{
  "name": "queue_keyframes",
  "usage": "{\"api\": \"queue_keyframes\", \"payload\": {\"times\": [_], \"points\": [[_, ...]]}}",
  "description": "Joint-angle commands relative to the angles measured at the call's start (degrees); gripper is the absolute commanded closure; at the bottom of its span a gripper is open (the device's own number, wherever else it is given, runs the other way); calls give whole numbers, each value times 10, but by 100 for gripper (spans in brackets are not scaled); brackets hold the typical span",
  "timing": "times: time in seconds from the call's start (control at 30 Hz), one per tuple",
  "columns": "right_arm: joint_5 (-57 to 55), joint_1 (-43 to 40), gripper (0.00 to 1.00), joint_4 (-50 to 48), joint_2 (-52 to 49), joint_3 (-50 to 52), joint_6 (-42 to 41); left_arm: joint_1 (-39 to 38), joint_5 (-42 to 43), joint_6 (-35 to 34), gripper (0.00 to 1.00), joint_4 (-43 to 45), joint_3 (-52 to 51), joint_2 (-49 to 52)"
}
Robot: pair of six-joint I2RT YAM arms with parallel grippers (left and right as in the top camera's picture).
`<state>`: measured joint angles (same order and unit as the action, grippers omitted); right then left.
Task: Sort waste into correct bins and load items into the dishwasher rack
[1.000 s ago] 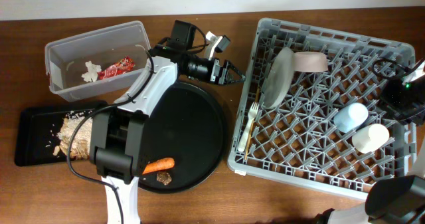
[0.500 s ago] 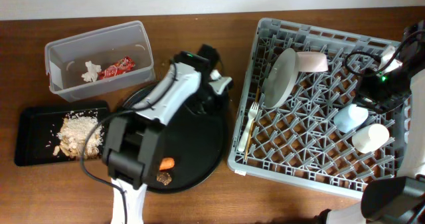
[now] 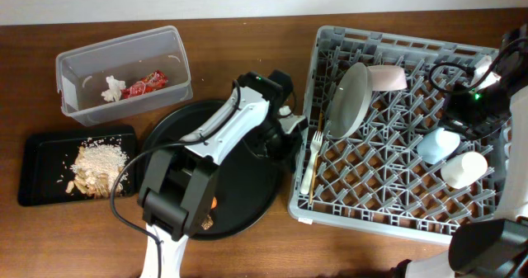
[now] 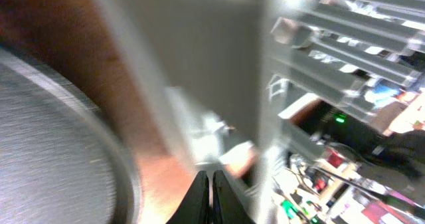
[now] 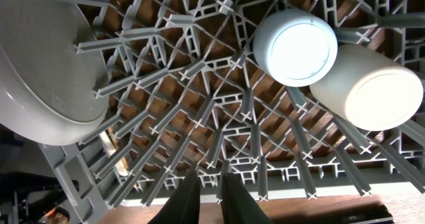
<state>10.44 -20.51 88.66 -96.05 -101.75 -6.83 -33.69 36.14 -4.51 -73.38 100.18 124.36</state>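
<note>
One orange carrot [image 3: 214,202] and a brown lump are the waste not yet binned, peeking out beside the arm at the near side of the round black tray [image 3: 256,187]. Meanwhile the left gripper [image 4: 207,181] sits with jaws pressed together on nothing at the left rim of the dishwasher rack [image 3: 396,220], just beside the white fork [image 3: 312,156]. To my eye the tidy play is to lift clear of that rim, spread wide, drop across the carrot's narrow waist and carry it to the food scraps. The right gripper [image 5: 209,177] hangs over the rack, jaws a sliver apart, empty. Far left, the clear tub [image 3: 78,59] holds the red wrapper [image 3: 147,82] and white tissue [image 3: 113,88]. The shallow black tray [image 3: 37,167] has the rice scraps [image 3: 99,158]. The rack carries the grey plate [image 3: 346,101], cream bowl [image 3: 386,76], blue cup [image 3: 433,144] and white cup [image 3: 462,169].
</note>
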Motion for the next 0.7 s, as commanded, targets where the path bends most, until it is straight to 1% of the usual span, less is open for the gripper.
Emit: {"api": "queue_keyframes", "payload": {"times": [0.0,0.1,0.2,0.3,0.33,0.37,0.4,0.43,0.47,0.53,0.67], "points": [[-6,2,83,0,-2,6,7,-33,91,41,96,5,0,4],[-6,2,83,0,-2,6,7,-52,91,41,96,5,0,4],[-6,2,83,0,-2,6,7,-55,90,41,96,5,0,4],[-6,3,80,0,-2,6,7,-42,30,39,95,-10,1,0],[-6,3,80,0,-2,6,7,-31,-6,36,90,-21,4,-5],[-5,3,80,0,-4,6,7,-19,-43,27,86,-26,6,-13],[-5,3,82,0,-7,6,11,0,-90,26,86,-28,6,-30],[-5,6,87,-1,-11,7,11,15,-114,25,86,-30,6,-43],[-3,12,96,-7,-13,14,20,42,-152,20,85,-36,6,-63],[-1,29,96,-22,-15,34,22,80,-189,10,86,-48,6,-83],[0,81,96,-94,-16,105,25,174,-195,11,85,-69,6,-106]]}}
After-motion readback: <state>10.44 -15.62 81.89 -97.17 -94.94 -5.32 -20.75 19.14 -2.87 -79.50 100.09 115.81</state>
